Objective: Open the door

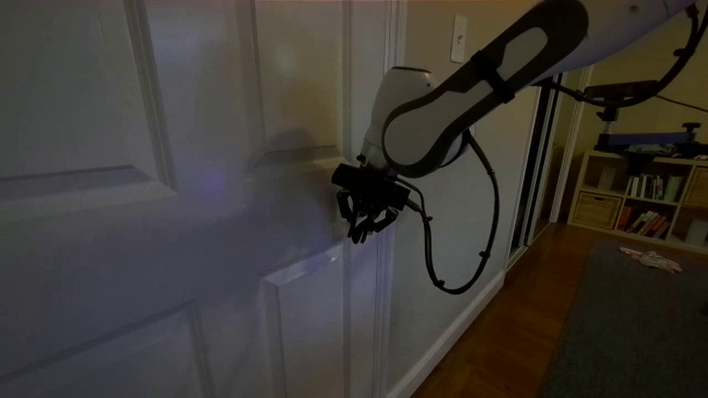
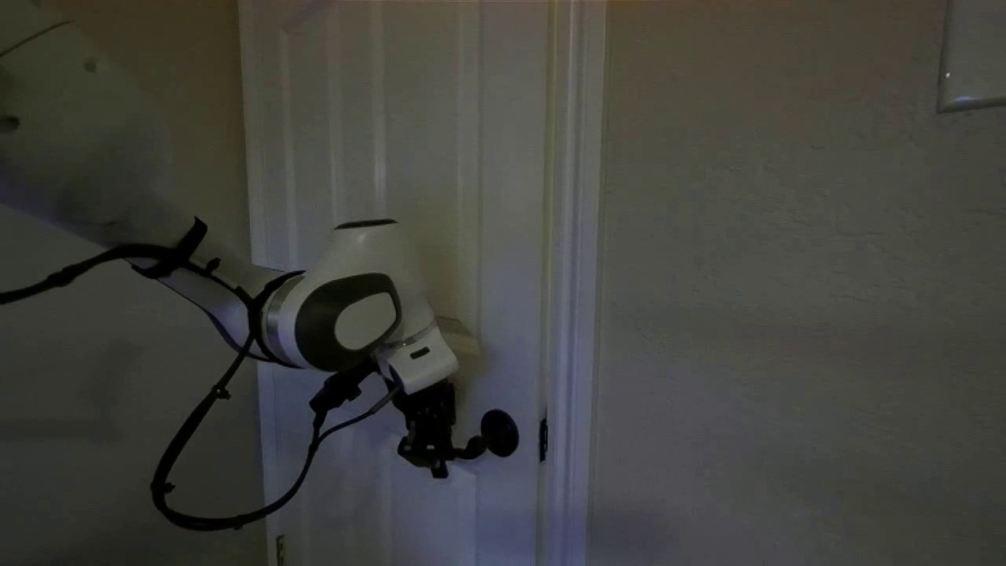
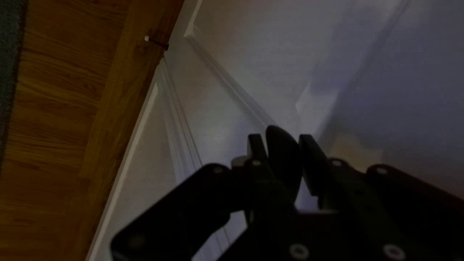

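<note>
The door [image 1: 215,249] fills the left half of the frame in an exterior view. Its dark handle [image 2: 498,433] sits at the lower centre in an exterior view, where the arm [image 2: 346,306] enters from the upper left, its gripper [image 3: 282,145] tilted downward at the handle. In the wrist view, right of centre, the jaws stand narrow, holding the handle between 2 fingers [image 3: 310,154]. In an exterior view, a switch [image 1: 458,38] is on the wall [image 1: 453,232] at the top, and a shelf [image 1: 578,190] stands at the right
</note>
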{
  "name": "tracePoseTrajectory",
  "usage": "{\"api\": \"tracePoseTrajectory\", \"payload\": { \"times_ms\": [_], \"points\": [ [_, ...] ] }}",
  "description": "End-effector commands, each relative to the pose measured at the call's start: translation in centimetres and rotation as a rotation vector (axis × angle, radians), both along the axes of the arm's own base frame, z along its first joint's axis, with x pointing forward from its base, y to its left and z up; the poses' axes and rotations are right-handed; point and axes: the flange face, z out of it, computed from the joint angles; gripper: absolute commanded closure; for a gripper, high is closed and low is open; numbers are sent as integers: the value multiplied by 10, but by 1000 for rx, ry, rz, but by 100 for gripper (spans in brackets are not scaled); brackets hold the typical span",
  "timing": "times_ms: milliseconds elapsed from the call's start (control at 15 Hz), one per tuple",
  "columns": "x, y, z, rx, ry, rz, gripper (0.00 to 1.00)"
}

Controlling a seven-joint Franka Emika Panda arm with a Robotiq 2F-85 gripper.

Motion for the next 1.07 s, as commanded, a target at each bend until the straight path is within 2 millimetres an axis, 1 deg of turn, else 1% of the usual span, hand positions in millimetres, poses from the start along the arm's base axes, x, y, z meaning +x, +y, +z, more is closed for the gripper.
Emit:
{"api": "tracePoseTrajectory", "payload": {
  "times_ms": [0,133,200,267,333,467,533,600,667,733,800,867,933,1000],
  "points": [
    [-14,-13,-26,-62,73,-16,87],
    [-26,-8,-25,-73,94,2,87],
    [-32,-2,-21,-71,94,18,89],
    [-40,5,-12,-66,88,33,93],
    [-46,10,-7,-63,77,45,94],
    [-62,23,7,-46,56,82,93],
    [-68,29,12,-31,47,95,96],
    [-76,32,15,-24,49,104,94],
    [-85,35,18,-8,59,119,86],
    [-94,36,19,2,65,127,69],
    [-103,39,21,20,75,140,66],
    [-112,42,25,39,88,159,61],
    [-121,50,33,69,96,183,55],
    [-133,63,44,100,108,208,48]
  ]
}}
